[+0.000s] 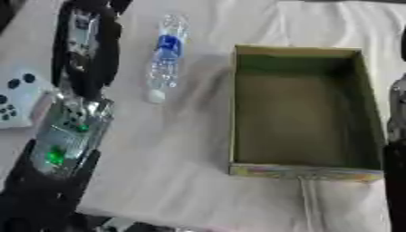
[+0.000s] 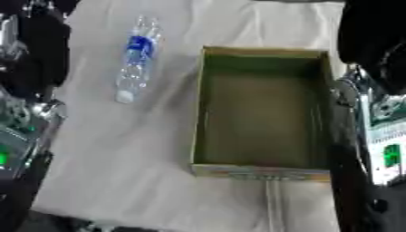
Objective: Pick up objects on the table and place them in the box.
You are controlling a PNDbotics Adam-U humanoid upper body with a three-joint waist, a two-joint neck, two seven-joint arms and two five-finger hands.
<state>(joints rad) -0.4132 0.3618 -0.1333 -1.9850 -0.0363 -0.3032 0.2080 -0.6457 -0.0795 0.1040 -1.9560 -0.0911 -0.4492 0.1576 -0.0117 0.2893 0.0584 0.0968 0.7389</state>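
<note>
I see one bottle loose on the cloth (image 1: 158, 154) in the left eye view: clear plastic, blue label, lying on its side with the white cap toward me, just left of the box (image 1: 238, 113). My left hand (image 1: 83, 50) sits up the left edge, beside the bottle but apart from it; the fingers are a dark blur, so I cannot tell how they stand. A white thing with dark spots lies at the far left edge.

From the right eye view, the bottle lies well apart from my right hand (image 2: 373, 43), across the box. I cannot tell those fingers' state either.
</note>
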